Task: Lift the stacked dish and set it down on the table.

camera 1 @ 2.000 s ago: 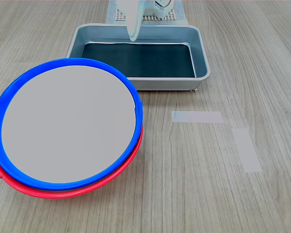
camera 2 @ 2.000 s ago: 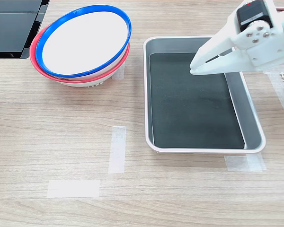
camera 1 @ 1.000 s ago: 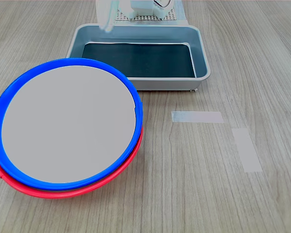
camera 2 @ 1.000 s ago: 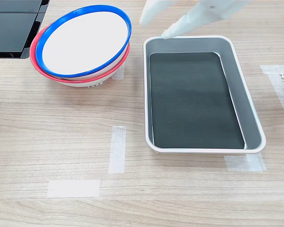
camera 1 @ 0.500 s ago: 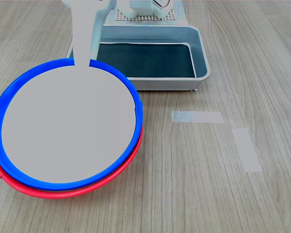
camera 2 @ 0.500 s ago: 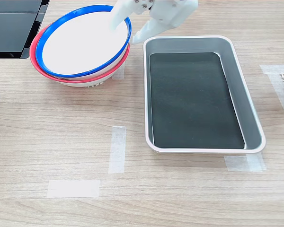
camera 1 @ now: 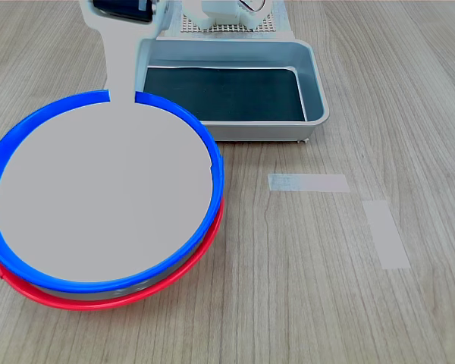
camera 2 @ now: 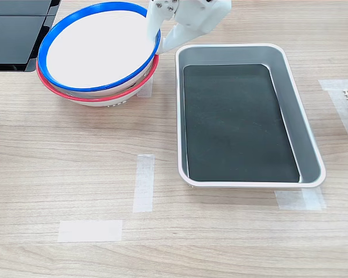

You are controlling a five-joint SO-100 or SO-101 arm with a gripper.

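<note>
2 plates sit stacked on your table [camera 2: 75, 168], which fills both exterior views with pale wood grain. Next in size, the metal tray [camera 2: 309, 145] with its dark bottom lies at the second exterior view's right, well clear of the stack's base but close beside its rim. Your stacked dish [camera 1: 102, 189], blue-rimmed with a flat grey centre, rests on top of the red-rimmed plate [camera 1: 98, 299] at the first exterior view's left; its near edge sits raised off the red rim, showing a pale gap between them. Your gripper [camera 2: 158, 36] is at the blue rim on the side nearest the tray. 1 finger [camera 1: 121, 64] lies over the rim, reaching onto the grey centre, and the other finger [camera 2: 173, 39] sits outside the rim, so the jaws straddle the edge, narrowly parted. You cannot tell whether they actually pinch it. Several pale tape strips [camera 2: 143, 182] lie flat on the wood, apart from the plates.
</note>
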